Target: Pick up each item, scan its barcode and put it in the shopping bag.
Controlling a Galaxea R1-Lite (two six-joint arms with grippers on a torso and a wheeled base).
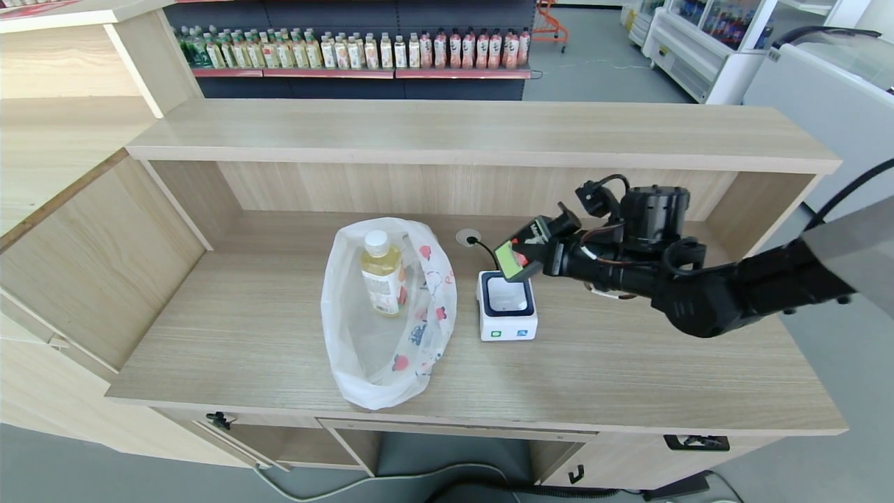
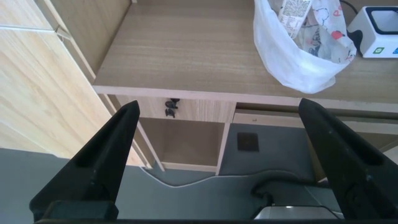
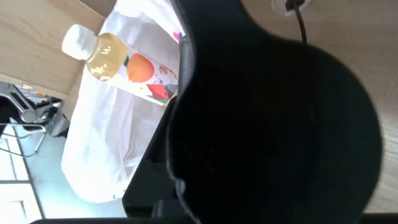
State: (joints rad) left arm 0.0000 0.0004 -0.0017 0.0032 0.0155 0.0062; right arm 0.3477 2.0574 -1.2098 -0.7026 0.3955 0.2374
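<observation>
Shop bench (image 1: 628, 363): one bottle (image 1: 382, 276) already lies in the bag (image 1: 363, 363) at centre; right pincer (image 1: 529, 249), clamped on a small box (image 1: 513, 262), holds it over the scanner (image 1: 508, 307) at the bag's 3 o'clock, so its scan and bagging seem left; left pincer (image 2: 217, 111) gapes apart near 7 o'clock

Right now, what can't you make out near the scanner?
Head view: barcode on the small box in the right gripper, too small.
Left wrist view: scanner cut off by the edge.
Right wrist view: a dark shape hides the counter beside the shopping bag.
</observation>
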